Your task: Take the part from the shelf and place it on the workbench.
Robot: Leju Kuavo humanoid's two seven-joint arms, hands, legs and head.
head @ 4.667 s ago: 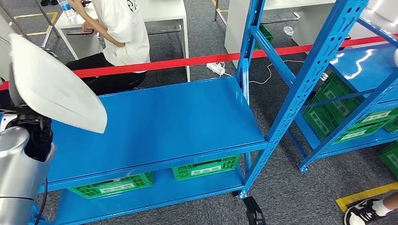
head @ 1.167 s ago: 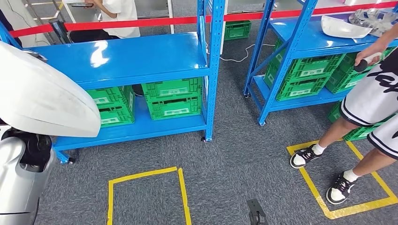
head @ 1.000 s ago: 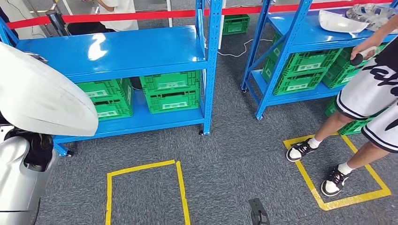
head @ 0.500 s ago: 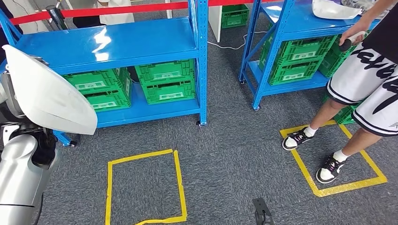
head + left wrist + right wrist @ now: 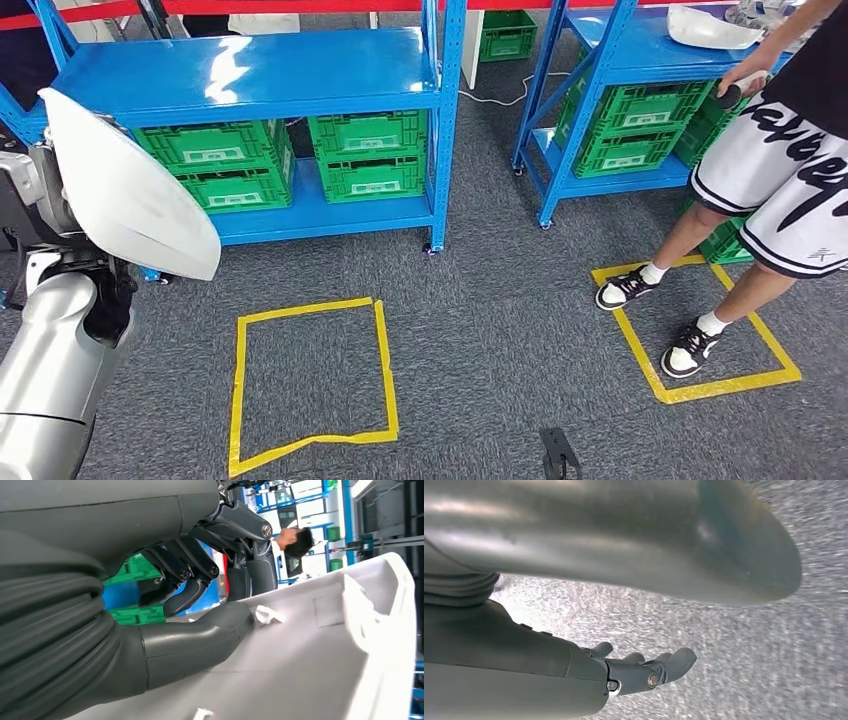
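Retreating from the blue shelf, the robot's head view had swung wider, the white part at nine o'clock. At the left wrist, the left hand pinched its smooth, rigid, likely light shell by the rim. Over grey carpet, the right hand hung empty, fingers loosely apart.

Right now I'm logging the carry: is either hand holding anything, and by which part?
The left hand grips the white part along its edge, thumb on the inner face. The right hand holds nothing.
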